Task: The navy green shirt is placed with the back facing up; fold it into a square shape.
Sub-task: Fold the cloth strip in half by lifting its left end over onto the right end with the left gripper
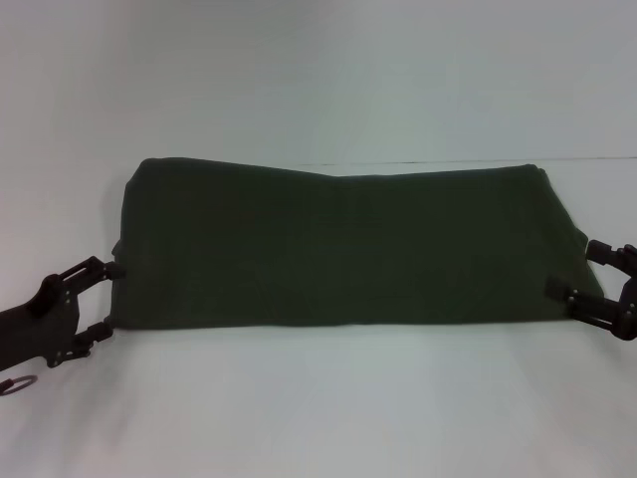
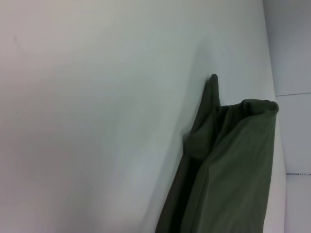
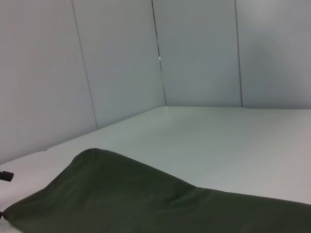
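The navy green shirt [image 1: 338, 249] lies across the white table as a wide folded band, plain side up, with no lettering showing. My left gripper [image 1: 110, 299] sits at the shirt's left end, fingers spread apart along that edge. At the right end my right gripper [image 1: 579, 271] stands open too, one finger hovering over the cloth near the front corner. The left wrist view shows the layered edge of the shirt [image 2: 233, 170]. In the right wrist view a low hump of the shirt [image 3: 146, 204] fills the foreground.
The white table [image 1: 318, 418] runs on in front of the shirt and behind it up to pale wall panels [image 3: 194, 53]. A small ring [image 1: 17, 383] hangs under the left arm at the picture's left edge.
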Robot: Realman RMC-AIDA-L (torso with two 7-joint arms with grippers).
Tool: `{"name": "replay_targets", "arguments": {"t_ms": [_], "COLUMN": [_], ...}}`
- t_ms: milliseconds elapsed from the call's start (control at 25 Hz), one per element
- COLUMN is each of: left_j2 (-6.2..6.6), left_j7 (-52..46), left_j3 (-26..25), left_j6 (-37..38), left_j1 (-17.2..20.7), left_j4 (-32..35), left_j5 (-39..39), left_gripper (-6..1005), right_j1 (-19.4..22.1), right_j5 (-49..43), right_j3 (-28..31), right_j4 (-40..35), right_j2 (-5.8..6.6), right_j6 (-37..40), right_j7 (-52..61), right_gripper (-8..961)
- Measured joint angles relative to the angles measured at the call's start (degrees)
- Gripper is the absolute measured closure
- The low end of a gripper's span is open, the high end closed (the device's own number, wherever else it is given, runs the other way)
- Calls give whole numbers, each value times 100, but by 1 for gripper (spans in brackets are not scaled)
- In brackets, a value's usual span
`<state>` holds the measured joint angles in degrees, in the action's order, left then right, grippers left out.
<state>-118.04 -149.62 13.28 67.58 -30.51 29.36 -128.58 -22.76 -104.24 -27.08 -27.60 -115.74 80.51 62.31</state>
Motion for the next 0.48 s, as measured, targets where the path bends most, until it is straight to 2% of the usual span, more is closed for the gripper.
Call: {"name": "replay_targets", "arguments": {"t_ms": [480], "left_j2": [-2], "left_j7": [-82], "left_j3": [24], "left_j6": [-239], "left_j1": [-64], "left_j4": [-45], "left_j5": [-6], "left_gripper": [49], "right_j1": [-28], "right_j5": [13], "right_j3": [11], "right_j4": [-15], "right_j2": [8], "right_j6": [-1], "right_j7": [-7], "right_gripper": [8]}}
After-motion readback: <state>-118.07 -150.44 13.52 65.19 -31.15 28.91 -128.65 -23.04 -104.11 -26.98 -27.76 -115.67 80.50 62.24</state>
